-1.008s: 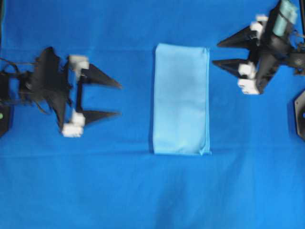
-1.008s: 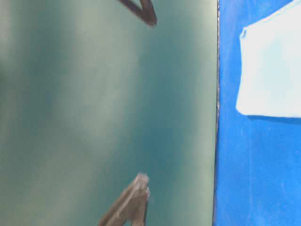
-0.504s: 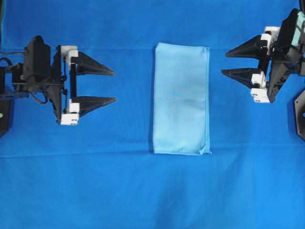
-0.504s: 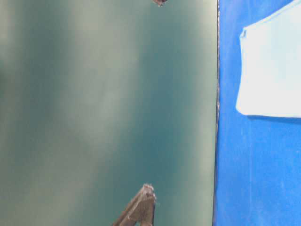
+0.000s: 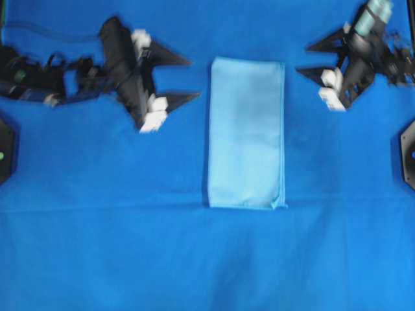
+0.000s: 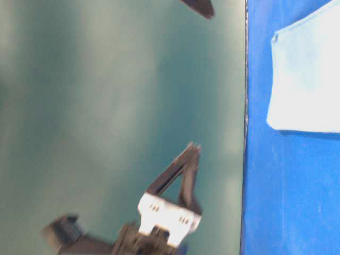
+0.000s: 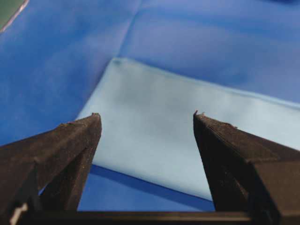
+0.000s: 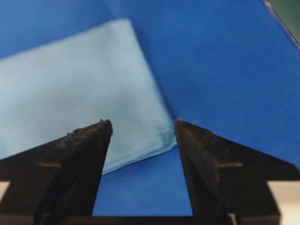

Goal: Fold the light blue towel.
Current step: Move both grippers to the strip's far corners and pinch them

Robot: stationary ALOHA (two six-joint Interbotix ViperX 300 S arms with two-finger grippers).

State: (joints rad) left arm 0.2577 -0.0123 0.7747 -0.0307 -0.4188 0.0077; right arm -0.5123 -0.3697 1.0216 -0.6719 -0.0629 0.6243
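The light blue towel (image 5: 246, 133) lies flat on the darker blue table covering (image 5: 194, 259) as a tall narrow rectangle, folded in half. It also shows in the left wrist view (image 7: 187, 136), the right wrist view (image 8: 70, 89) and the table-level view (image 6: 308, 79). My left gripper (image 5: 190, 79) is open and empty, just left of the towel's upper left edge. My right gripper (image 5: 303, 59) is open and empty, just right of the towel's upper right corner. Neither touches the towel.
A dark fixture (image 5: 408, 152) sits at the right edge of the table and another (image 5: 5, 152) at the left edge. The table covering's edge (image 6: 245, 127) runs vertically through the table-level view, with a green backdrop beside it.
Both arms have moved toward the towel's far end. The left gripper came right and up, close to the towel's upper left edge. The right gripper moved up slightly. The towel has not moved.
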